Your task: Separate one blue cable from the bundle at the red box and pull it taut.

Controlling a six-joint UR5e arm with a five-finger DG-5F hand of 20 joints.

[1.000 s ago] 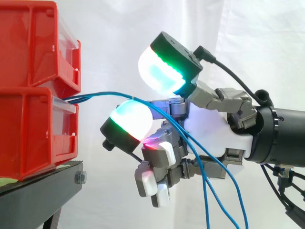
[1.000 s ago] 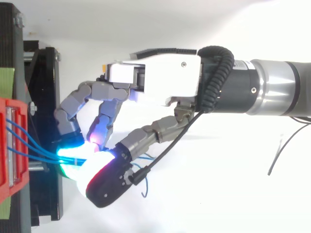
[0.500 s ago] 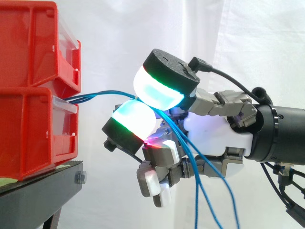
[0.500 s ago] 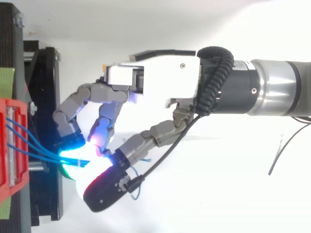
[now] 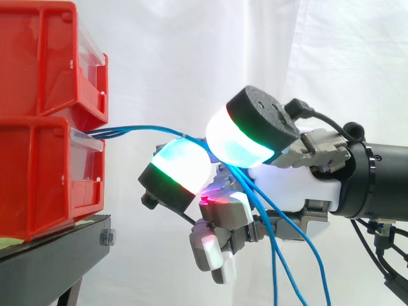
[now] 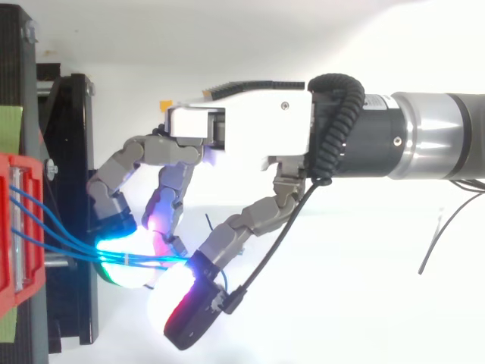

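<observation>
Blue strands sit between my fingertips. My hand [image 5: 287, 188] is closed in a pinch, with the thumb pad [image 5: 245, 137] pressed against the cyan pad [image 5: 180, 162] below it. The cables [image 5: 141, 129] are caught where the two meet, and my other fingers curl under the palm. A second ago that thumb stood high and clear of the strands; it has since swung down and slid back toward my wrist, so the grip is new. Behind the pinch the loose tails hang down past my palm. Ahead of it the cables run in a shallow arch to the lower red box [image 5: 38, 178], leaving its front spread apart and converging toward my fingertips, as the top view shows. They lie so tightly at my pads that I cannot tell whether I hold one or several, though I judge it is the whole bundle. If so, nothing is separated yet, and the bowed run tells me nothing is taut either. Beyond the box are the black stand [image 5: 57, 255] and the white curtain [image 5: 166, 51].
</observation>
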